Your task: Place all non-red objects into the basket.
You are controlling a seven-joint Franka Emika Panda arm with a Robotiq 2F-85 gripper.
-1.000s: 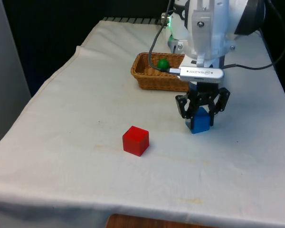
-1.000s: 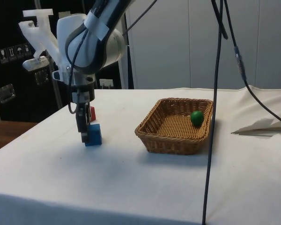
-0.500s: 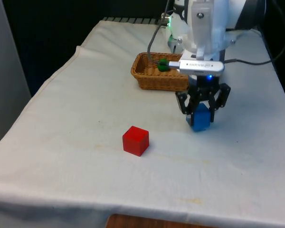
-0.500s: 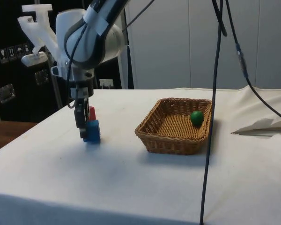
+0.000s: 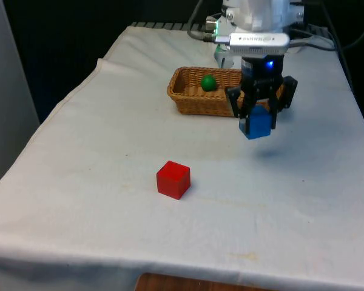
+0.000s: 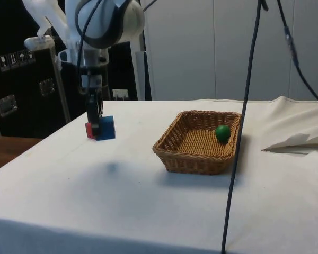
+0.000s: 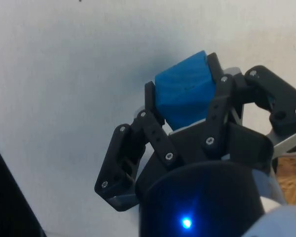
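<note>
Blue cube (image 5: pixel 256 124) pinched in the hand (image 5: pixel 259 113), lifted clear of the tabletop (image 5: pixel 109 151).
I judge this the carry step: cube hangs just in front of the wicker basket (image 5: pixel 188 100), which holds a green ball (image 5: pixel 208 82). Next I move over the basket and release; red cube (image 5: pixel 173 179) stays put.

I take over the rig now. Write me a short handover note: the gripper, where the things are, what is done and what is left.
Gripper: shut on the blue cube, held in the air above the cloth, on the near side of the basket.
Green ball: in the basket, so this one is done.
Red cube: on the cloth, nearer the front edge; it stays there.
Left: carry the blue cube over the basket and release it inside.
</note>
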